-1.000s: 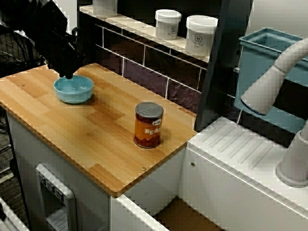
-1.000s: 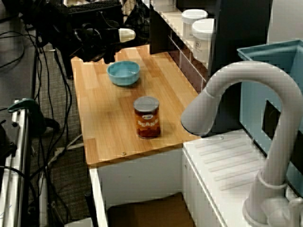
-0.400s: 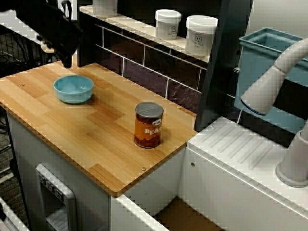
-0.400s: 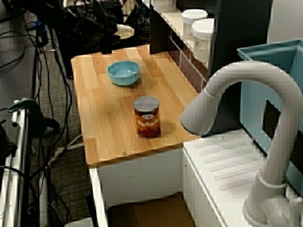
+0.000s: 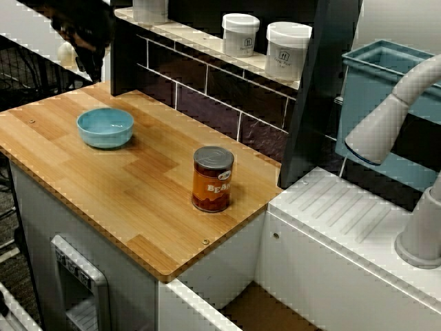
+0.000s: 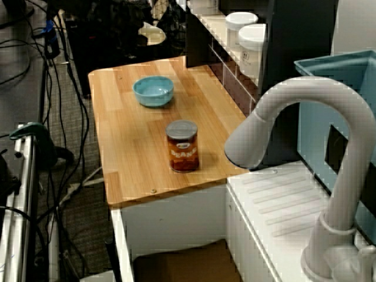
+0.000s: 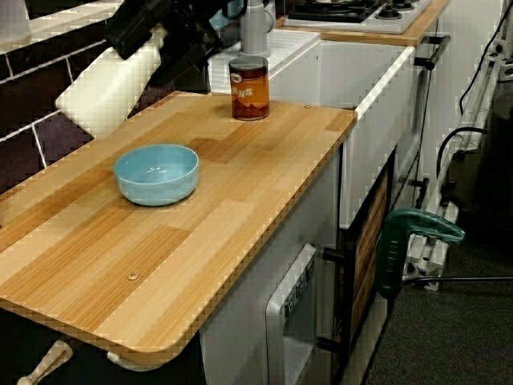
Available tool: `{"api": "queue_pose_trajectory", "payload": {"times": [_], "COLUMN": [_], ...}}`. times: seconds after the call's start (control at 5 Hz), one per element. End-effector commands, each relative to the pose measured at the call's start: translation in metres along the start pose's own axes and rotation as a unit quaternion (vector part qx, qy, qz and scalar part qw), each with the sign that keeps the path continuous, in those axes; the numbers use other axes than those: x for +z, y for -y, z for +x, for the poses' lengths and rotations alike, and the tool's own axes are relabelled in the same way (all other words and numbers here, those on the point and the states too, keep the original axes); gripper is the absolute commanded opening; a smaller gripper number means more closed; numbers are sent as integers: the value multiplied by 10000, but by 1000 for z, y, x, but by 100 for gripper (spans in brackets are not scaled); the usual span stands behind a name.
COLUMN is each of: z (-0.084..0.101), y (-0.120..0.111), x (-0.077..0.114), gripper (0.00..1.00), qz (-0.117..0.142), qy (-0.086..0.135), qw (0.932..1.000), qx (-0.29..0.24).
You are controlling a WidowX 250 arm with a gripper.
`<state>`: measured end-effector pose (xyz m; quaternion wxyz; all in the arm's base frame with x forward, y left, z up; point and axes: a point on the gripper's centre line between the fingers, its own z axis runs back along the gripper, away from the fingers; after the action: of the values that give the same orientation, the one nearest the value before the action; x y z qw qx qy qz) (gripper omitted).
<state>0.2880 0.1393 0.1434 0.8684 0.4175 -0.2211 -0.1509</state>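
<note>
A wooden counter (image 5: 138, 186) beside a white sink unit carries a blue bowl (image 5: 105, 127) near its far end and a bean can (image 5: 213, 178) nearer the sink. The dark gripper (image 5: 86, 41) hangs above and behind the bowl, well apart from it. We cannot tell how wide it is open. The bowl stands upright on the wood, in no grasp.

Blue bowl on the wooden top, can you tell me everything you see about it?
The blue bowl is small, round and pale turquoise, smooth and shiny like plastic or glazed ceramic. It stands upright and empty, resting on the wooden counter, well apart from the bean can. Nothing else touches it.
</note>
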Motion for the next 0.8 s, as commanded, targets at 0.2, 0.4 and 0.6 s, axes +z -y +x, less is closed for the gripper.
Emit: {"api": "queue_pose_trajectory", "payload": {"times": [0.2,0.4,0.6], "z": [14,19,27], "y": [-28,-26,-26], "x": [34,35,32], "gripper": [0,0,0], "qz": [-1043,-1445,-2287], "qy": [225,109,-115], "qw": [9941,9892,9734], "qx": [213,202,107]}}
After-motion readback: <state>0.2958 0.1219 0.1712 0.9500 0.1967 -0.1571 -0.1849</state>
